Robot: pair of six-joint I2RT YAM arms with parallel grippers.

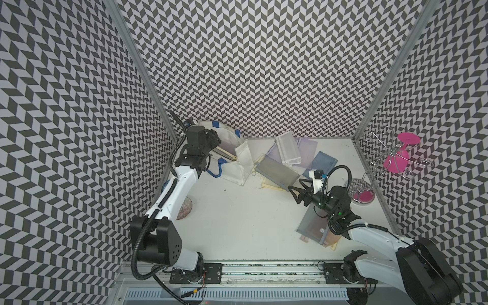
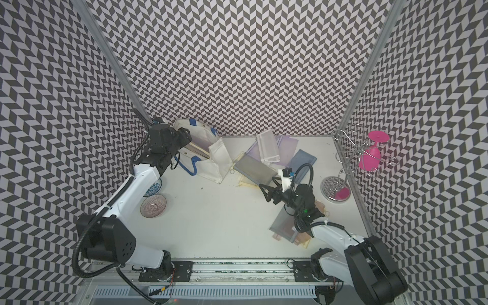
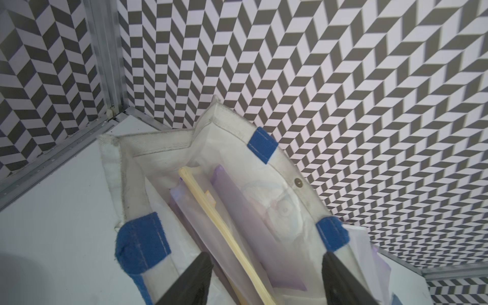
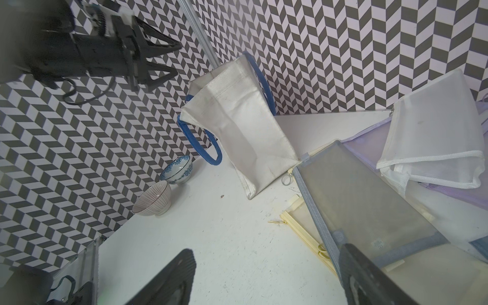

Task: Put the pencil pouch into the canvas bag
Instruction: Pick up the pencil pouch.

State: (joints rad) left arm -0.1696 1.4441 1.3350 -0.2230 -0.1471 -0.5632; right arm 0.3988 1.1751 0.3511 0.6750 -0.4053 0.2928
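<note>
Placement looks done to you: the pencil pouch (image 3: pixel 196 211) stands on edge inside the canvas bag (image 3: pixel 169 148), cream zipper uppermost, leaning against a lilac pouch (image 3: pixel 237 200) already in there. Your left claw (image 3: pixel 266 256) hangs over the bag's mouth, jaws well apart and gripping nothing, so the pouch rests by its own weight. Your right claw (image 4: pixel 266 252) is spread and empty above the table (image 4: pixel 211 237), beside the grey mesh pouch (image 4: pixel 356 198), probably to stay clear.
</note>
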